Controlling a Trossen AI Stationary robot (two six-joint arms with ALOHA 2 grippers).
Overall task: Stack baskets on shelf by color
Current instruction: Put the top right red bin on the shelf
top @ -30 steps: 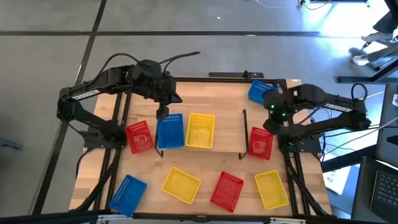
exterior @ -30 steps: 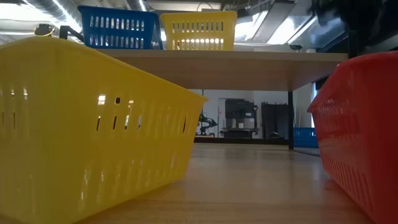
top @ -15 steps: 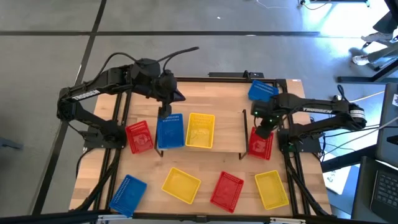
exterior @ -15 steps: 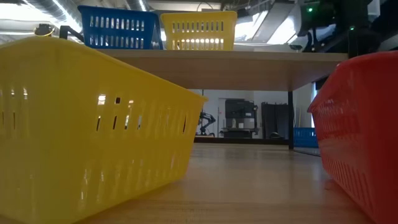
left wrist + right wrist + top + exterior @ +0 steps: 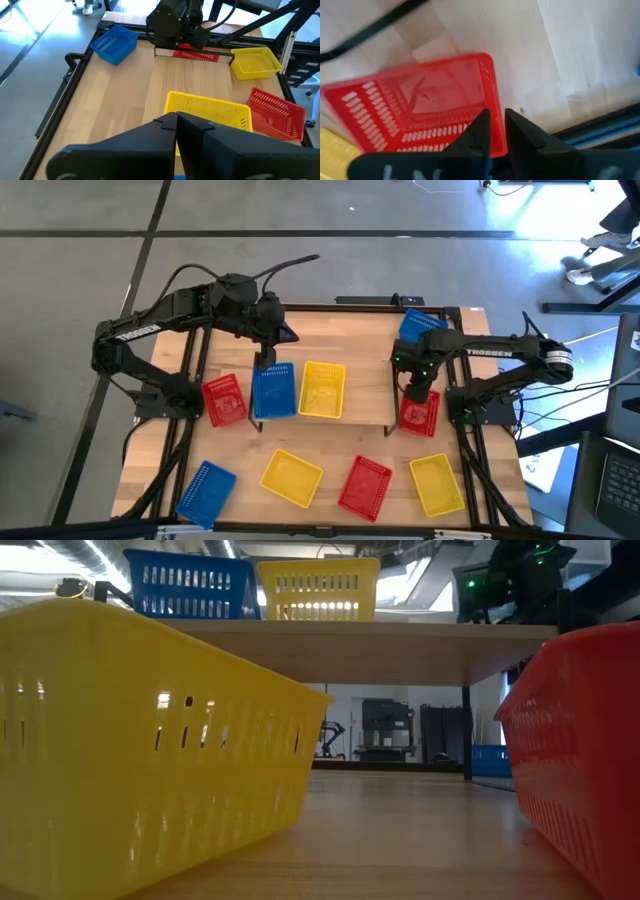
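The right gripper (image 5: 494, 131) hangs directly over a red basket (image 5: 419, 411) that sits on the table at the right end of the shelf (image 5: 366, 395), its two dark fingers a little apart and still above the basket's rim. The pads are not yet pressing on that wall. The basket looks like thin moulded plastic with slotted sides, so it is probably very light, fairly stiff but a little springy, and somewhat slick; the sensible hold is a pinch on one wall just under the rim, near the middle of a side so it does not swing when lifted. Just beyond this gripper, toward the far right corner of the table, lies a blue basket (image 5: 420, 325). On the shelf, farther off to this gripper's side, stand a yellow basket (image 5: 322, 390) and another blue basket (image 5: 274, 390), touching. The left gripper (image 5: 263, 358) hovers at the far end of that blue one with its fingers (image 5: 165, 125) pressed together, holding nothing. Past it a second red basket (image 5: 224, 399) rests on the table beside the shelf. The remaining baskets, blue, yellow, red and yellow, are spread along the near edge of the table, well apart from both grippers.
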